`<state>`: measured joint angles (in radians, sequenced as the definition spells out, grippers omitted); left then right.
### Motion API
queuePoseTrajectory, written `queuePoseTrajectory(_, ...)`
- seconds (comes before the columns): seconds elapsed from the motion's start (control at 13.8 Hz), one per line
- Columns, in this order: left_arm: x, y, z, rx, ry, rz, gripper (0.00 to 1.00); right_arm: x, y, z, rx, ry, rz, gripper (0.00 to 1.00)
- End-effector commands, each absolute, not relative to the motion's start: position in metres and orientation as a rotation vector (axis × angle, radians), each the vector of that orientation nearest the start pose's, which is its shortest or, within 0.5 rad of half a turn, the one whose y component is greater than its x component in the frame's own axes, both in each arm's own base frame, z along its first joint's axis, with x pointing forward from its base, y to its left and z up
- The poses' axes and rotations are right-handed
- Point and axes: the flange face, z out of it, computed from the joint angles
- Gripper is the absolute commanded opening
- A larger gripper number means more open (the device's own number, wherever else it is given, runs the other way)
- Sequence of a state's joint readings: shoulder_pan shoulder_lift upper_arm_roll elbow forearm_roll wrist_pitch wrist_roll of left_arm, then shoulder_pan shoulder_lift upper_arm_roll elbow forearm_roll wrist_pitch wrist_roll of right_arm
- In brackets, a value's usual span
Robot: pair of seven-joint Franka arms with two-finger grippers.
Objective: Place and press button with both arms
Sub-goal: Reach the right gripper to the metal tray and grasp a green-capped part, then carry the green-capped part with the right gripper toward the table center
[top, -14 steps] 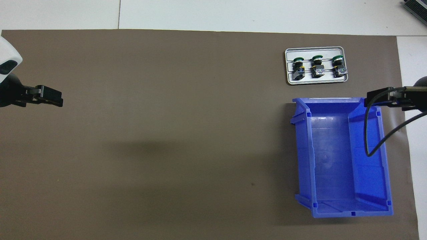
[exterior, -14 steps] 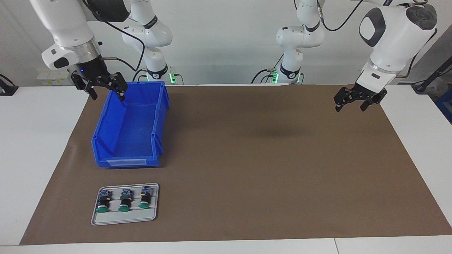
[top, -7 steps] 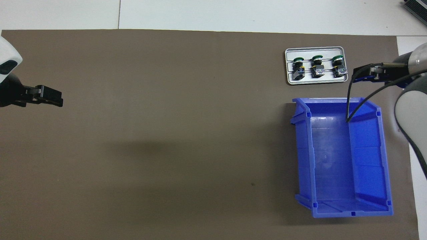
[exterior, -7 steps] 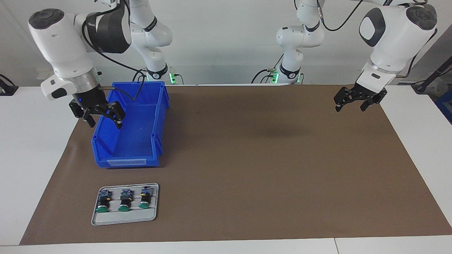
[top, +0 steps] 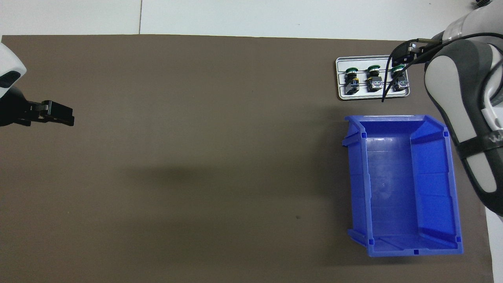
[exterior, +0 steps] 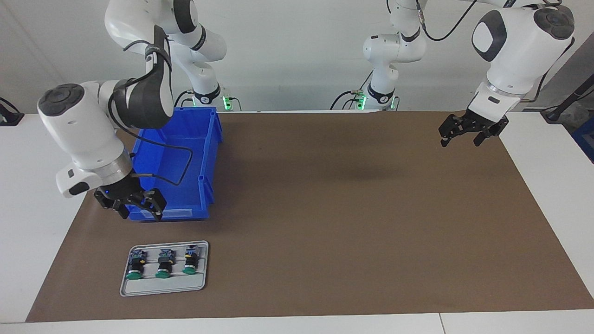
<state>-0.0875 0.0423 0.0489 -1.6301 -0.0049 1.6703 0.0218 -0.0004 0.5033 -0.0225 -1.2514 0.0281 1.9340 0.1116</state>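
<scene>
The right gripper (exterior: 138,212) hangs in the air with its fingers spread apart and nothing between them, high above the grey tray (exterior: 162,287). Three green-capped buttons (exterior: 161,264) lie side by side on that tray, caps pointing away from the robots, at the right arm's end of the table and farther from the robots than the bin. From overhead the gripper seems to cover the tray's corner, though it is raised. The left gripper (exterior: 465,134) waits with fingers apart and empty, over the mat at the left arm's end.
</scene>
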Motion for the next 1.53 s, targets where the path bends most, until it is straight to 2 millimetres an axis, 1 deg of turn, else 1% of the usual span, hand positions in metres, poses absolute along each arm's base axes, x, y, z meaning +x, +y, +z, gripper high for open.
queuePoseTrajectory(0.0, 0.566, -0.022, 0.582, -3.155, 0.087, -0.010, 1.00, 0.751, -0.026, 0.459, -3.071, 0.224, -0.345, 0.90)
queuePoseTrajectory(0.07, 0.566, -0.021, 0.582, -3.155, 0.084, -0.010, 1.00, 0.754, -0.030, 0.445, -3.082, 0.225, -0.340, 0.90)
queuePoseTrajectory(0.36, 0.566, -0.022, 0.582, -3.155, 0.087, -0.010, 1.00, 0.768, -0.030, 0.385, -3.090, 0.224, -0.331, 0.90)
queuePoseTrajectory(0.44, 0.566, -0.021, 0.582, -3.155, 0.084, -0.010, 1.00, 0.771, -0.027, 0.378, -3.091, 0.216, -0.336, 0.90)
queuePoseTrajectory(0.65, 0.566, -0.021, 0.582, -3.155, 0.084, -0.010, 1.00, 0.775, -0.022, 0.341, -3.094, 0.210, -0.319, 0.89)
queuePoseTrajectory(0.8, 0.566, -0.022, 0.582, -3.155, 0.087, -0.010, 1.00, 0.777, -0.024, 0.327, -3.093, 0.214, -0.329, 0.86)
queuePoseTrajectory(0.87, 0.566, -0.022, 0.582, -3.155, 0.087, -0.010, 1.00, 0.777, -0.023, 0.328, -3.089, 0.216, -0.342, 0.86)
queuePoseTrajectory(0.94, 0.566, -0.021, 0.582, -3.155, 0.084, -0.010, 1.00, 0.776, -0.021, 0.325, -3.091, 0.211, -0.340, 0.86)
queuePoseTrajectory(1.16, 0.566, -0.021, 0.582, -3.155, 0.084, -0.010, 1.00, 0.765, -0.019, 0.294, -3.092, 0.211, -0.329, 0.84)
queuePoseTrajectory(1.24, 0.566, -0.021, 0.582, -3.155, 0.084, -0.010, 1.00, 0.761, -0.019, 0.290, -3.093, 0.212, -0.324, 0.84)
queuePoseTrajectory(1.31, 0.566, -0.022, 0.582, -3.155, 0.087, -0.010, 1.00, 0.760, -0.019, 0.289, -3.093, 0.213, -0.319, 0.84)
queuePoseTrajectory(1.38, 0.566, -0.021, 0.582, -3.155, 0.084, -0.010, 1.00, 0.760, -0.021, 0.290, -3.094, 0.215, -0.312, 0.79)
queuePoseTrajectory(1.45, 0.566, -0.021, 0.582, -3.155, 0.084, -0.010, 1.00, 0.760, -0.027, 0.292, -3.091, 0.225, -0.312, 0.59)
